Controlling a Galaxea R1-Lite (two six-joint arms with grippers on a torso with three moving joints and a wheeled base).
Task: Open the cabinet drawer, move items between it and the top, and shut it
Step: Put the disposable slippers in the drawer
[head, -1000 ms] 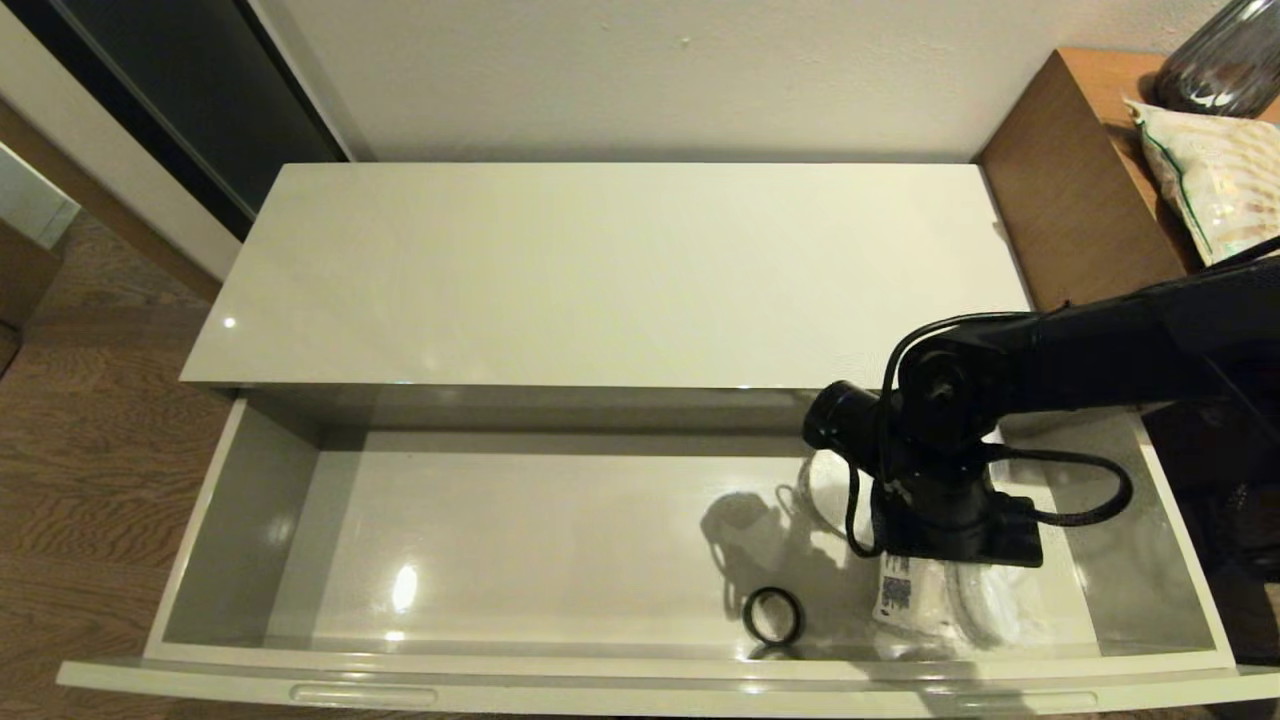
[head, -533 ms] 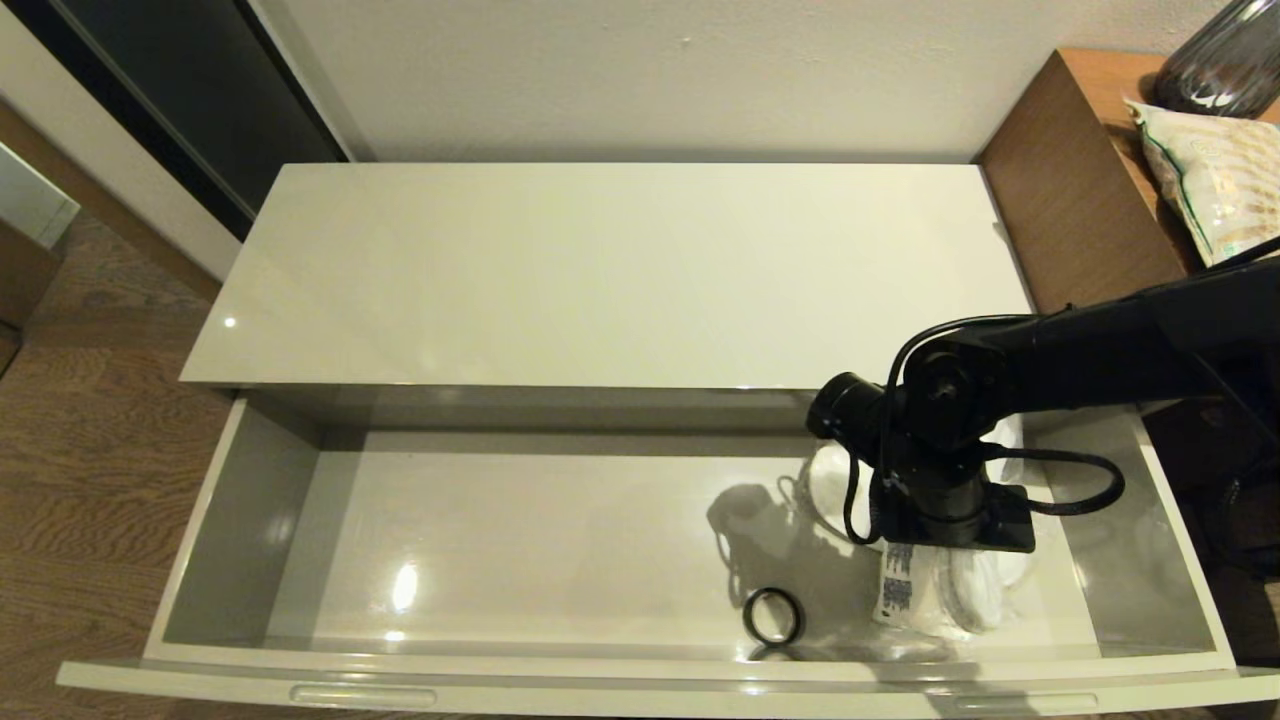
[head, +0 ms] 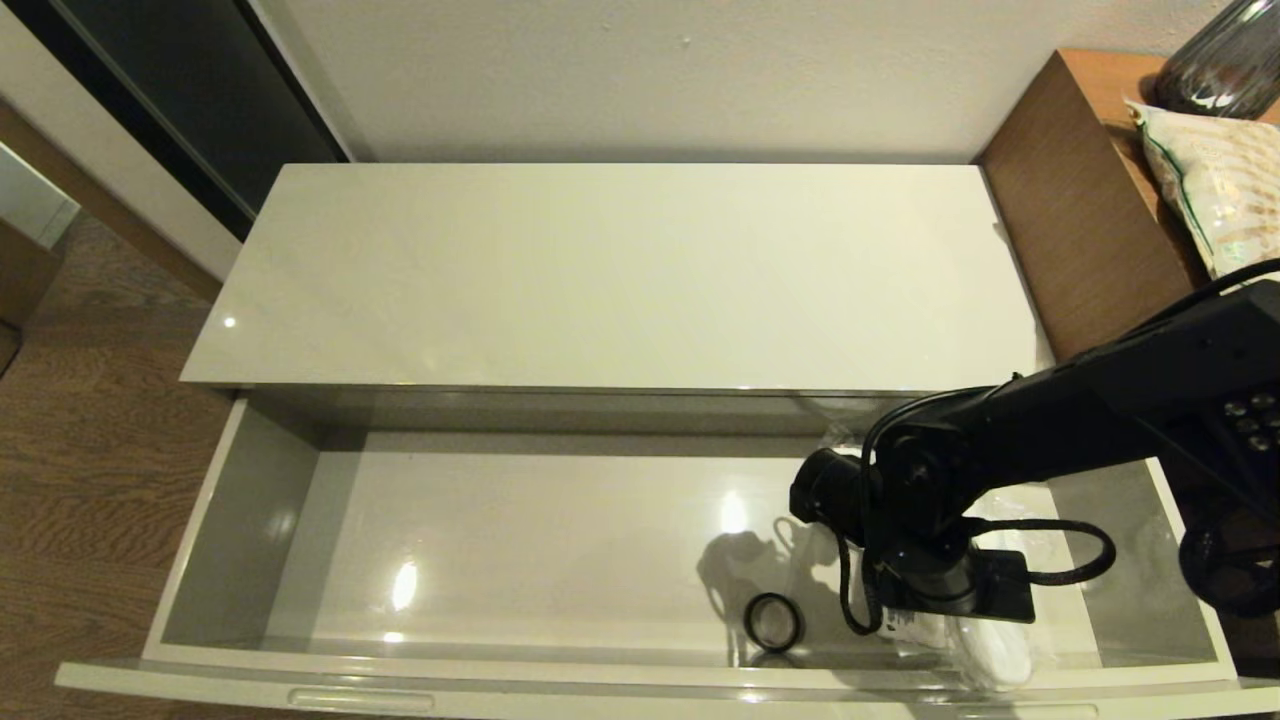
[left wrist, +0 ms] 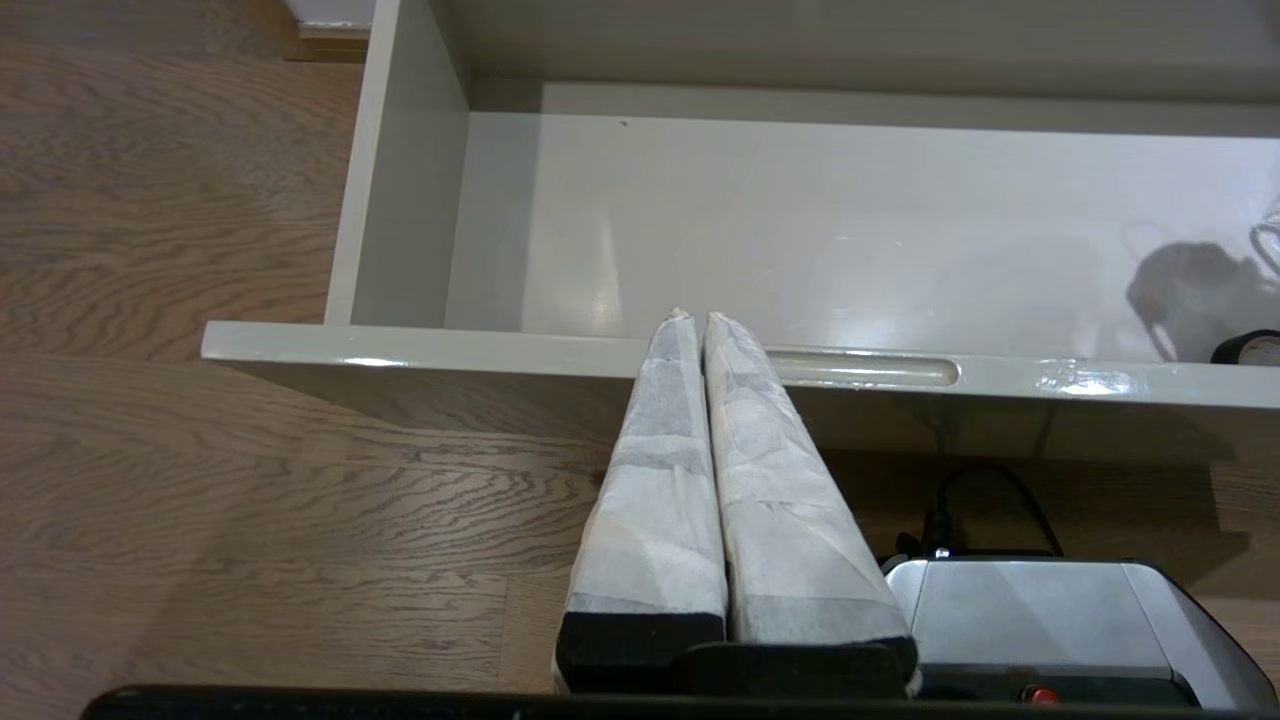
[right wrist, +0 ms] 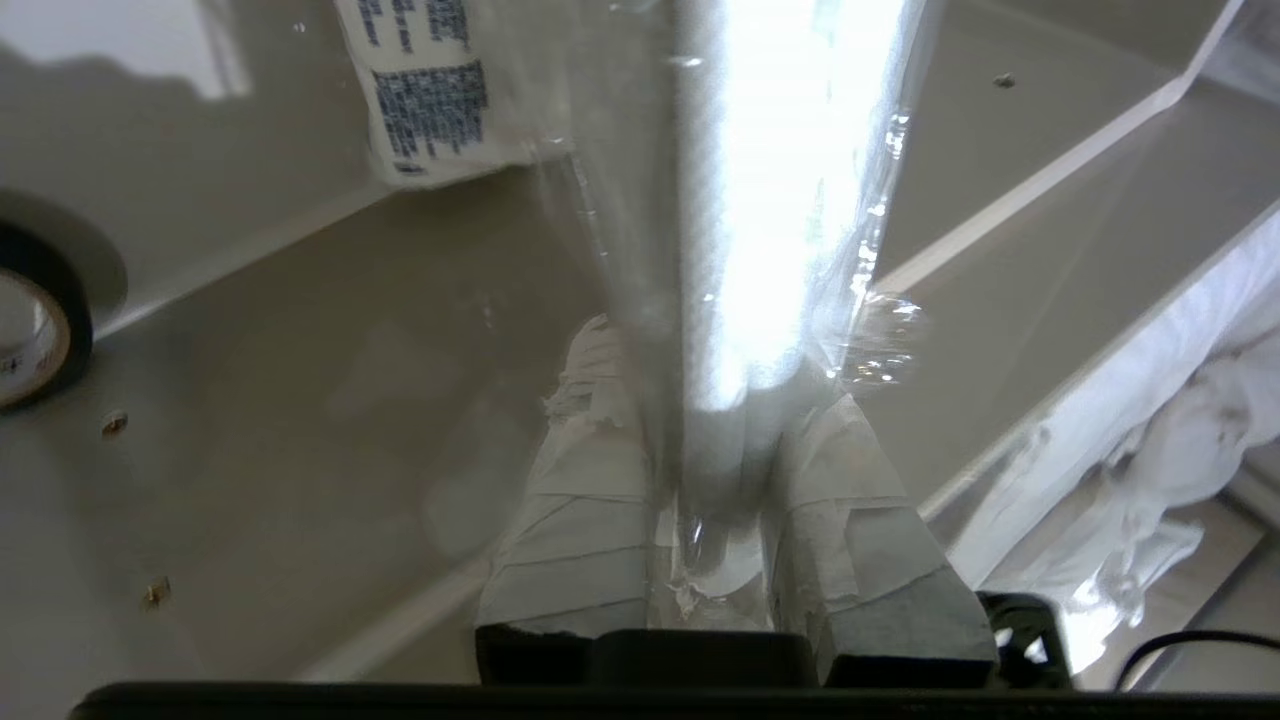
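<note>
At five o'clock of the open drawer (head: 190, 520), right gripper (right wrist: 700, 470) clamps the slippers (right wrist: 770, 200); left gripper (left wrist: 695, 325) clenched; top (head: 600, 270) bare, closing remains.

Right gripper (right wrist: 700, 420) jaws seemingly clamped, left gripper (left wrist: 697, 318) jaws closed, parked

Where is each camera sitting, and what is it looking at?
Head view: up on the robot's head, looking down at the open cabinet drawer and the top; the right arm shows.
Left wrist view: behind the left gripper, shut, outside the drawer front above the wood floor.
Right wrist view: behind the right gripper, inside the drawer, clamped on the wrapped slippers.
All three share the drawer and the black tape roll.
</note>
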